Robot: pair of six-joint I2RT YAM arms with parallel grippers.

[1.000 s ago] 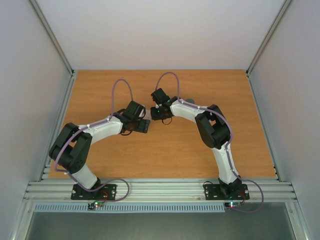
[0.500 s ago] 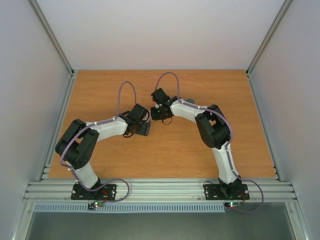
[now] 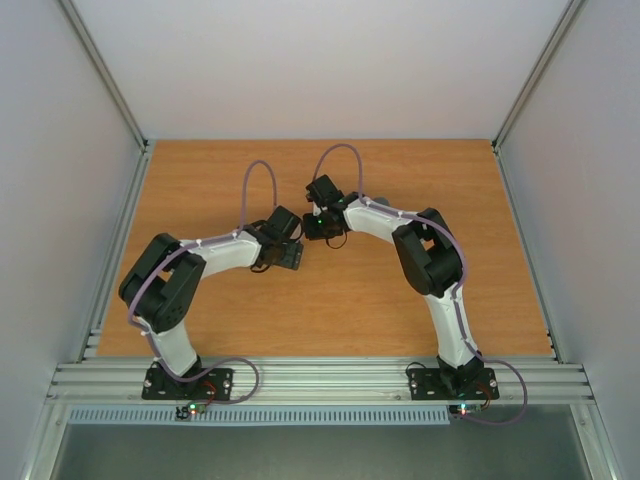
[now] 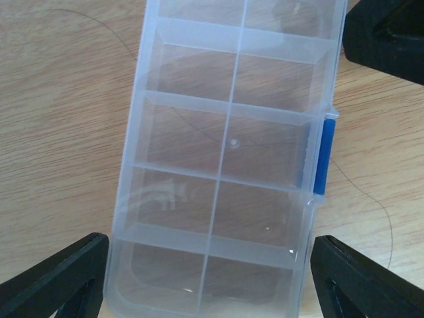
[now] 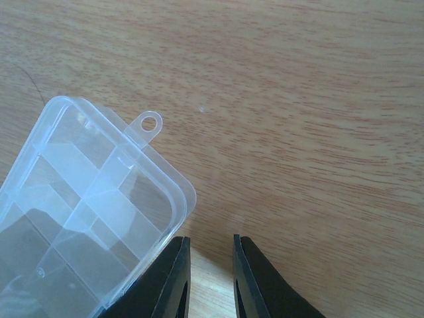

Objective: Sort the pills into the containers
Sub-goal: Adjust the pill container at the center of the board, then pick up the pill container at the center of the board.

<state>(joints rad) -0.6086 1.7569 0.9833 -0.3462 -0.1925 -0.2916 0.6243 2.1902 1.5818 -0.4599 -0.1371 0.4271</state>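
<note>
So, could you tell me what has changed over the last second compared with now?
The left arm folded in: its elbow swung right and its gripper sank a little toward the table, jaws open astride the clear pill box without closing on it. Nothing was grasped or released. The right gripper kept its place, jaws nearly together beside the box's corner.

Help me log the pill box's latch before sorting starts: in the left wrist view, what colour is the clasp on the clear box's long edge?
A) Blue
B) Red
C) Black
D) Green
A: a blue clasp sits on the right-hand long edge of the clear pill box, between the wide-open fingers of the left gripper.
</note>
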